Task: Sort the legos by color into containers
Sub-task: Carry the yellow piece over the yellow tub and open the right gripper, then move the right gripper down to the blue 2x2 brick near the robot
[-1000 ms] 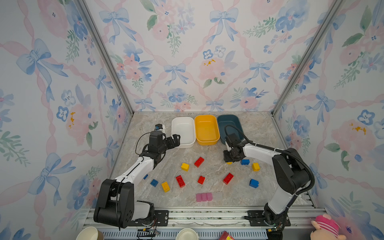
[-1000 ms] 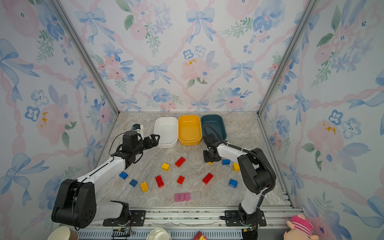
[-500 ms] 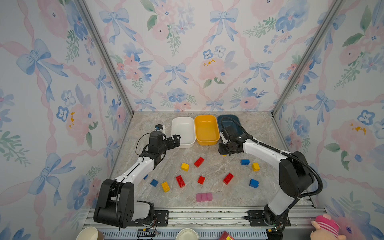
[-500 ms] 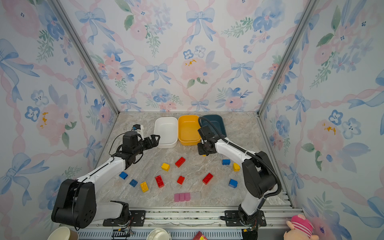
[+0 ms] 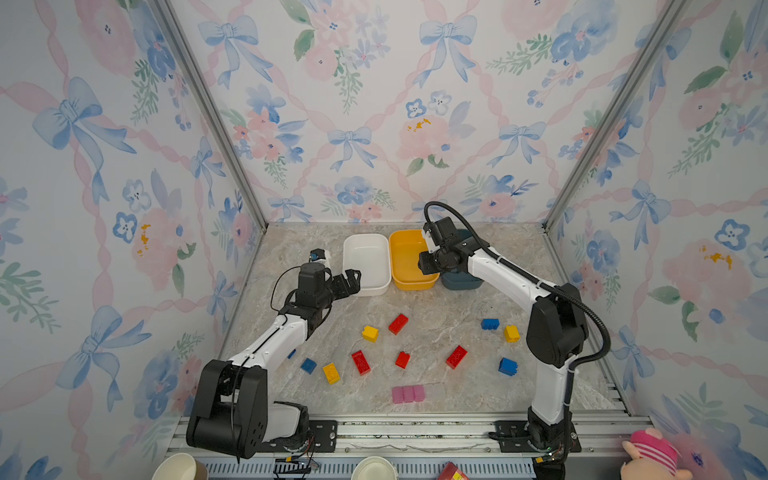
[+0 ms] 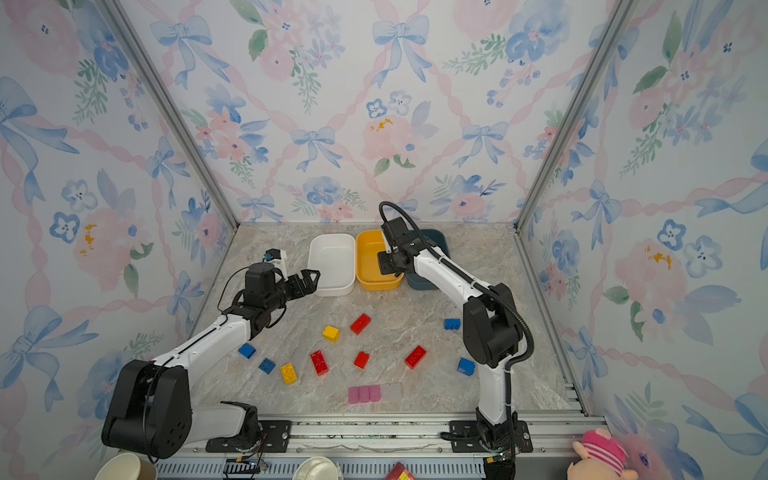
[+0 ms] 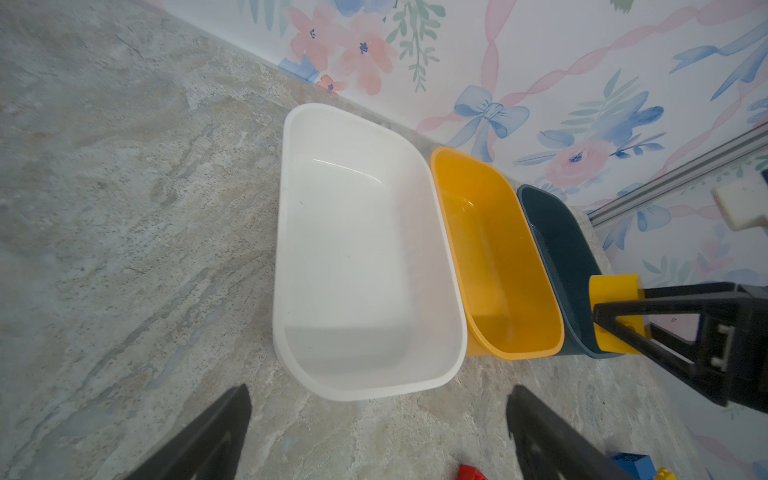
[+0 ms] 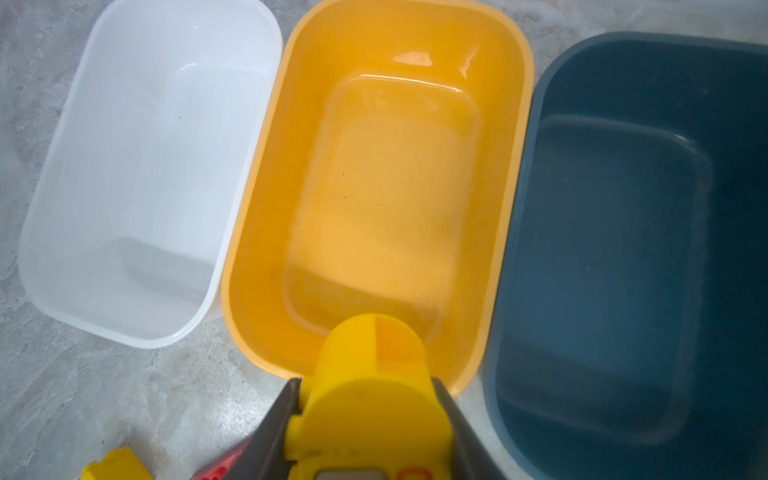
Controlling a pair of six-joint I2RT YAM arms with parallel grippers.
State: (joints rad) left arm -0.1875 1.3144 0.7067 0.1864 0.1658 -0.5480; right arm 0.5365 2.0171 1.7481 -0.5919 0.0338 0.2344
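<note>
My right gripper [image 5: 428, 264] [image 8: 368, 390] is shut on a rounded yellow lego [image 8: 370, 374] and holds it above the near end of the yellow container [image 5: 409, 284] [image 8: 249, 208]. The white container [image 5: 368, 291] stands to that one's left and the teal container [image 5: 461, 284] to its right; all three look empty. My left gripper [image 5: 351, 280] [image 7: 378, 415] is open with nothing in it, raised by the white container's near-left corner. Several red, yellow and blue legos lie loose on the marble floor, such as a red [image 5: 398, 323], a yellow [image 5: 369, 333] and a blue [image 5: 490, 323].
A pale pink block strip [image 5: 408, 393] lies near the front edge. Paper cups [image 5: 178, 467] and a plush toy [image 5: 652, 457] sit beyond the front rail. Flowered walls close in the back and both sides.
My right gripper has risen from the floor near the blue brick and carried the yellow lego back and left to the yellow container. The left arm has stayed put.
</note>
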